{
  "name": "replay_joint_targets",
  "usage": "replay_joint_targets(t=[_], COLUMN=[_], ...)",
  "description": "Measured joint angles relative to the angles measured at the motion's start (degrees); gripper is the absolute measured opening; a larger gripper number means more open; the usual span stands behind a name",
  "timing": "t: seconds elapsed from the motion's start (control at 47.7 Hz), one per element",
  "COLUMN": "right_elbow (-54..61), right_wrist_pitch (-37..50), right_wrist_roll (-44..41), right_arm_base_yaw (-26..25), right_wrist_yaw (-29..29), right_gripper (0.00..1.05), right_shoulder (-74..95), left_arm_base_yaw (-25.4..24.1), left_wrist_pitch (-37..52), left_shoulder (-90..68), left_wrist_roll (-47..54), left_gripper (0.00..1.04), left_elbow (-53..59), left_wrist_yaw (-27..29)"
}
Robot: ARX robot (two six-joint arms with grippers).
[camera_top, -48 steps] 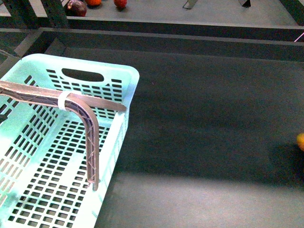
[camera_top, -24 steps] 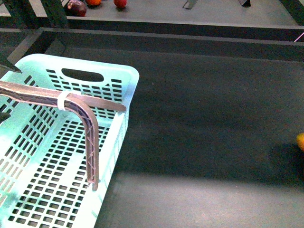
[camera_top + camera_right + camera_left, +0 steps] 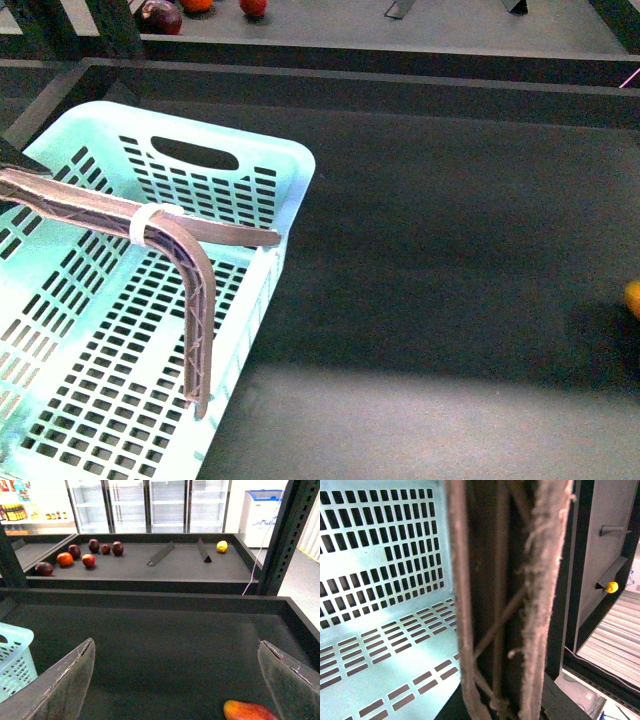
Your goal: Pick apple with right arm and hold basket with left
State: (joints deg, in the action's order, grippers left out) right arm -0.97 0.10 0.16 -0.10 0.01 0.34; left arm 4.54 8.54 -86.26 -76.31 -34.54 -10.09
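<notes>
The mint-green slotted basket stands at the left of the dark shelf. My left gripper is shut on the basket's brown handle. The basket's floor and wall fill the left part of the left wrist view. The apple, red with a yellow-orange end, lies cut off by the frame edge in the right wrist view, close to one finger. It also shows as an orange bit at the right edge of the front view. My right gripper is open and empty above the shelf.
A raised lip separates this shelf from a back shelf. On the back shelf are several dark maroon, red and orange fruits, a yellow fruit and two metal dividers. A dark upright post stands at the right.
The basket and my left gripper on it have shifted to the right and a little toward the camera. The orange bit at the right edge has not moved.
</notes>
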Motion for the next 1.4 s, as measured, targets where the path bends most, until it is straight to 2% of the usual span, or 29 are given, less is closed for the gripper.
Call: replay_joint_targets(t=[0.189,0.356,0.692,0.838,0.964,1.09,1.404], right_elbow=[0.0,0.0,0.0,0.0,0.0,0.0,0.0], right_wrist_pitch=[0.0,0.0,0.0,0.0,0.0,0.0,0.0], right_wrist_roll=[0.0,0.0,0.0,0.0,0.0,0.0,0.0], right_arm_base_yaw=[0.0,0.0,0.0,0.0,0.0,0.0,0.0], right_wrist_yaw=[0.0,0.0,0.0,0.0,0.0,0.0,0.0], right_gripper=[0.96,0.96,0.96,0.96,0.96,0.96,0.96], right_shoulder=[0.0,0.0,0.0,0.0,0.0,0.0,-0.02], left_arm_base_yaw=[1.38,5.44,20.31,28.61,32.7,34.4,34.49], left_wrist_pitch=[-3.02,-6.82,-11.74,-12.33,-12.68,-12.63,-12.63], left_shoulder=[2.73,5.7,6.12,5.68,5.46,5.31,5.25], left_wrist_roll=[1.51,5.22,7.89,7.85,7.87,8.41,9.33], left_gripper=[0.08,0.08,0.07,0.07,0.07,0.07,0.07], left_elbow=[-0.22,-2.99,-12.2,-17.46,-19.45,-19.82,-19.87], left_wrist_yaw=[0.52,1.01,-0.11,0.13,0.5,0.44,1.36])
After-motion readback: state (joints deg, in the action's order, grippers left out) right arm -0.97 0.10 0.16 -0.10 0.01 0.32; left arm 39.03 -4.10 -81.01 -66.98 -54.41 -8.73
